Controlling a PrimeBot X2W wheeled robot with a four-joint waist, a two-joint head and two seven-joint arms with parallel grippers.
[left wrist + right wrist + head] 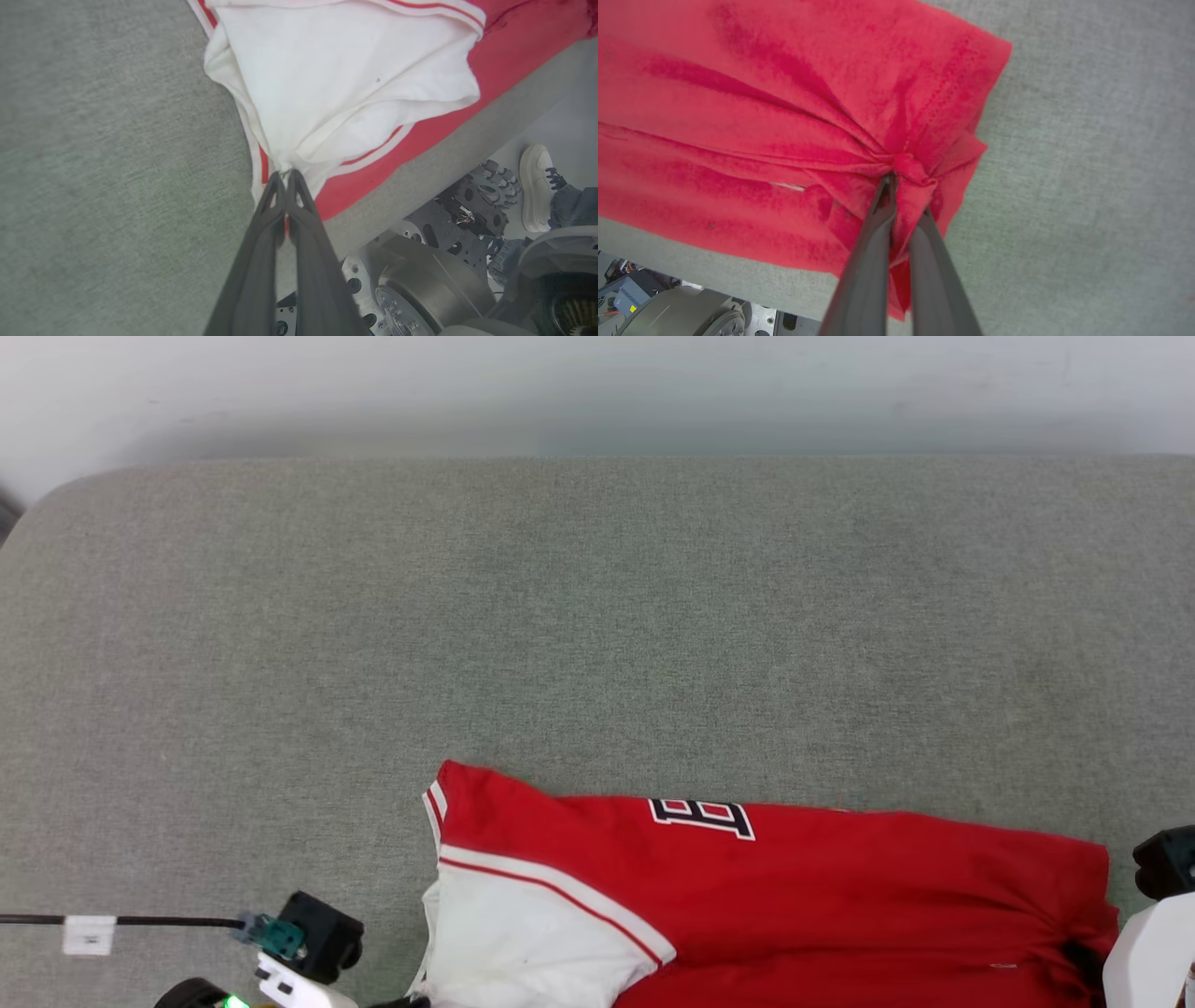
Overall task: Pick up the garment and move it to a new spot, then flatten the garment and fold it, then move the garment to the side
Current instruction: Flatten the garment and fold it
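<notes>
The left pincer [286, 176] has long dark fingers [254, 270].

The left gripper [286, 174] has its 2 dark fingers pressed together, pinching the garment [355, 79] at the tips. The right gripper [903, 181] clamps it likewise. The pale right forearm [1148, 952] sits at the head view's lower right.

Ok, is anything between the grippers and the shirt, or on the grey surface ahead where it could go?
Nothing visible. The left gripper is shut on the white sleeve of the garment, the right gripper on bunched red fabric at its other end, and the grey surface beyond shows no objects.
</notes>
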